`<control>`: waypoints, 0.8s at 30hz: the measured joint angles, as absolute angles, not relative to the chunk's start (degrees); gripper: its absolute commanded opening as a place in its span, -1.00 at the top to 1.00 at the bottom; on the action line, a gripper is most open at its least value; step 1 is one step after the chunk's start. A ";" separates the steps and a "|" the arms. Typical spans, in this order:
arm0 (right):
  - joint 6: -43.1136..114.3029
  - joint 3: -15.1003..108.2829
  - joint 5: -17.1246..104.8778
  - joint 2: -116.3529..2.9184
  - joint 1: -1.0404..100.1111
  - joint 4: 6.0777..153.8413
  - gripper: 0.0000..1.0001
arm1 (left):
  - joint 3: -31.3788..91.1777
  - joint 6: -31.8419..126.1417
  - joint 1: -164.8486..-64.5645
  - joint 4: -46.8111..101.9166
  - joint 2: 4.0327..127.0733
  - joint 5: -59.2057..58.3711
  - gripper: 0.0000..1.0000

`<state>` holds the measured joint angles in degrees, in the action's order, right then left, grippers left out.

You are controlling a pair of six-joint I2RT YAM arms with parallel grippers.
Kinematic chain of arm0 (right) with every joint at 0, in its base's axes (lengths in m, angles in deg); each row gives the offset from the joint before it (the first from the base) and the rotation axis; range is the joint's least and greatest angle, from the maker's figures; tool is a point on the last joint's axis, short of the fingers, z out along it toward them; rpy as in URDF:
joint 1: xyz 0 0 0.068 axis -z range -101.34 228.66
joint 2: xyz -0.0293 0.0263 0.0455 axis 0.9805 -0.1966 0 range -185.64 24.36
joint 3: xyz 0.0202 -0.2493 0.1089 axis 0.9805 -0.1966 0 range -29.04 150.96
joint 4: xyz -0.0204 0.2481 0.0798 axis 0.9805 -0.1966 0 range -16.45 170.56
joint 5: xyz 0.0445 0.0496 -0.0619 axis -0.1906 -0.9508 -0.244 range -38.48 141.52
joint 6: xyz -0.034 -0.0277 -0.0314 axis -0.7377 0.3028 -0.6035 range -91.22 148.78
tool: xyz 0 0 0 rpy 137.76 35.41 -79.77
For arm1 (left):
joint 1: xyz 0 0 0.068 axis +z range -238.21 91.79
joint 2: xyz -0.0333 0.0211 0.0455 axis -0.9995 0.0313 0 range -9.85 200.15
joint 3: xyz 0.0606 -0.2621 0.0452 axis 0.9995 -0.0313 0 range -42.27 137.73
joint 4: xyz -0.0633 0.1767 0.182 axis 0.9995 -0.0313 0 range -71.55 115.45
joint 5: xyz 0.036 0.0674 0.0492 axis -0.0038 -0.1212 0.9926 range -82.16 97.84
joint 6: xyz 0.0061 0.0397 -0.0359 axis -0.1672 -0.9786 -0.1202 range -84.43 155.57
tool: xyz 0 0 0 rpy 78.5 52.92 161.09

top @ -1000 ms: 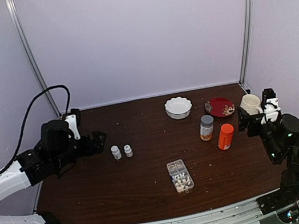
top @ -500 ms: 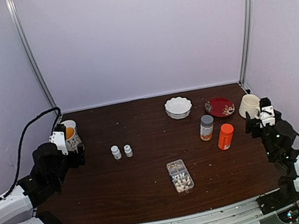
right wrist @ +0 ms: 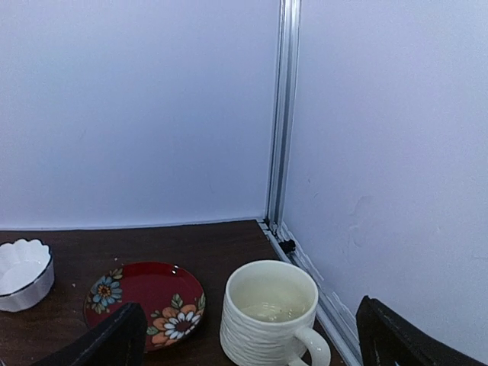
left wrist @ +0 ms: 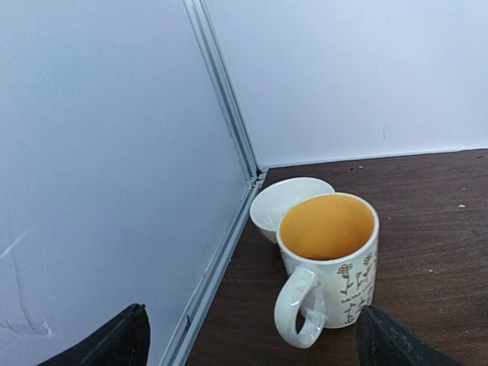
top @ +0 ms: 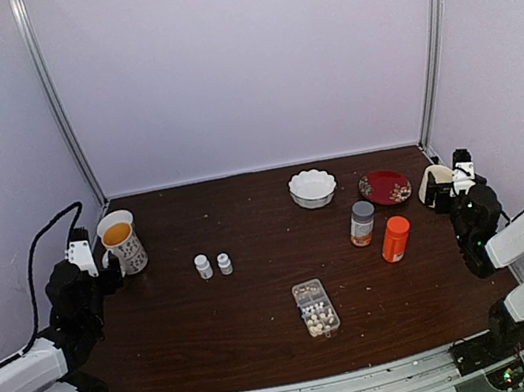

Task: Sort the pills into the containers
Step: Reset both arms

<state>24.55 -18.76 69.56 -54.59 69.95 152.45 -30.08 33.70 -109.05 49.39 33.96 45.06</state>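
The box (top: 297,298) lies flat near the middle of the table (top: 214,326), towards its near edge, well apart from both arms. Pills (top: 317,325) show as pale clusters in its cells, thickest at the near end; the top view is too small to count them or to tell how the lid stands. Left of it stand two white bottles (top: 213,264) side by side. To its right stands an orange bottle (top: 394,239), with a grey-capped jar (top: 361,223) just beside that; their contents are hidden. Further back sit a scalloped white bowl (top: 312,188) and a red flowered plate (top: 384,187). The left gripper (left wrist: 252,347) is at the far left corner, its jaws wide apart and clamped on nothing; just ahead stands a flowered mug (left wrist: 329,263), orange inside, handle towards the camera, with a small white dish (left wrist: 278,204) touching it behind. The right gripper (right wrist: 255,343) is at the far right corner, jaws likewise wide apart and holding nothing, facing a ribbed cream mug (right wrist: 267,316); a faint pale patch shows at its bottom, but what it is cannot be told.
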 measured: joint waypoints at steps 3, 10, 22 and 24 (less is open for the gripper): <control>26.02 -16.05 68.86 -54.27 70.72 151.14 -0.99 | -33.73 33.83 -103.28 58.07 38.75 42.10 -0.95; 27.28 -16.03 68.38 -54.22 71.00 148.19 -0.99 | -34.02 32.02 -97.14 73.06 55.86 36.88 -0.95; 27.68 -16.03 68.25 -54.22 71.05 147.16 -0.99 | -28.01 32.06 -90.03 86.07 71.90 25.10 -0.95; 27.68 -16.03 68.25 -54.22 71.05 147.10 -0.99 | -26.26 32.28 -89.55 85.30 71.99 24.01 -0.95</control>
